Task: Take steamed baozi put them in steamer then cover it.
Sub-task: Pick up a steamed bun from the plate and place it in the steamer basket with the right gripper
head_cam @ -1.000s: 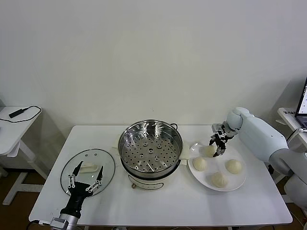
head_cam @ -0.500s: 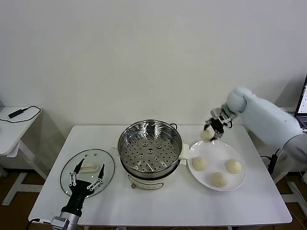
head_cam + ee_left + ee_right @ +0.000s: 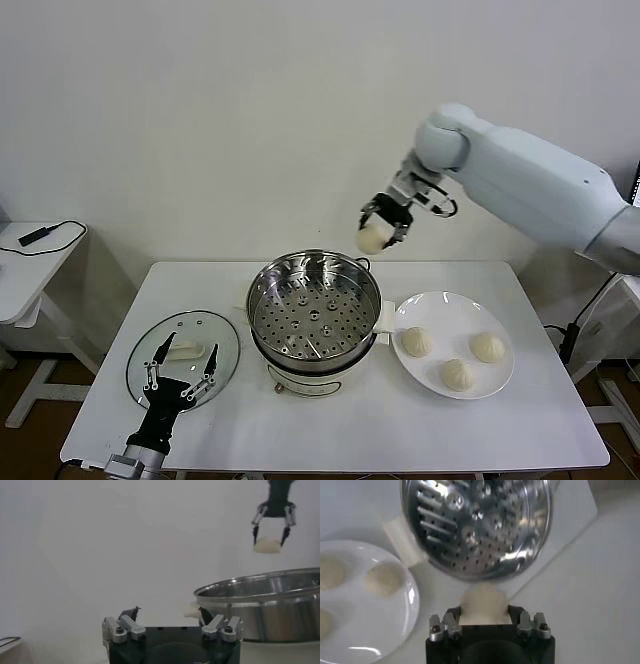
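Note:
My right gripper is shut on one cream-white baozi and holds it in the air above the back right rim of the steamer. The steamer is a shiny steel pot with a perforated tray, at the table's middle. In the right wrist view the baozi sits between the jaws, not yet over the tray. Three baozi lie on the white plate at the right. The glass cover with its white handle lies flat at the left. My left gripper is open, well above the cover's near edge.
The white table's front edge runs close below the plate and cover. A small side table with a black cable stands at the far left. In the left wrist view the steamer's wall fills the right side.
My right gripper has lifted one baozi off the plate and carried it up and to the left, over the steamer's back rim. The plate now holds three. The left arm has barely moved.

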Controlling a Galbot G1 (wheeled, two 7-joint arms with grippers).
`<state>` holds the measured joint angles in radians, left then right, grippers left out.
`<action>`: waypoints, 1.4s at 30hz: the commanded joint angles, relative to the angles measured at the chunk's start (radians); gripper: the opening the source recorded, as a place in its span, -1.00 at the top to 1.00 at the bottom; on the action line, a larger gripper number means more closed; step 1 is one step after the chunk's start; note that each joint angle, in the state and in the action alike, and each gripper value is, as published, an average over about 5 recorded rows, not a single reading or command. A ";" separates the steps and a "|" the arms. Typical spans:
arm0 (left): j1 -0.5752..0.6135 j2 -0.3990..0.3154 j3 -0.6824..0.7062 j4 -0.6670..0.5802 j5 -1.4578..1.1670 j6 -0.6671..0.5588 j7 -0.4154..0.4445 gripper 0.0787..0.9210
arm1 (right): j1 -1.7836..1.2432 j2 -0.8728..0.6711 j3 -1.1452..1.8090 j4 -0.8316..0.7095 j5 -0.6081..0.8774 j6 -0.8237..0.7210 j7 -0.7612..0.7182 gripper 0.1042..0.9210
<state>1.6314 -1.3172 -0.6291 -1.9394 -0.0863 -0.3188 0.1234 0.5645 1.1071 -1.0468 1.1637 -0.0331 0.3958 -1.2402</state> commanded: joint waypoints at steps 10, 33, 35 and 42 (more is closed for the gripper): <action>0.006 0.001 -0.008 -0.001 0.001 -0.015 -0.002 -0.77 | -0.158 0.199 -0.020 -0.058 -0.237 0.134 0.035 -0.36; 0.015 0.003 -0.034 0.002 0.000 -0.036 -0.003 -0.77 | -0.253 0.258 0.061 -0.145 -0.415 0.172 0.064 -0.59; 0.015 0.003 -0.036 0.002 0.000 -0.037 -0.003 -0.77 | -0.241 0.241 0.067 -0.120 -0.401 0.171 0.056 -0.68; 0.013 0.001 -0.028 0.001 0.002 -0.035 -0.003 -0.77 | -0.127 0.072 0.080 0.013 -0.121 0.012 -0.059 -0.76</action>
<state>1.6454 -1.3163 -0.6606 -1.9371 -0.0859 -0.3549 0.1205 0.3708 1.2949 -0.9777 1.0893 -0.3337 0.5147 -1.2232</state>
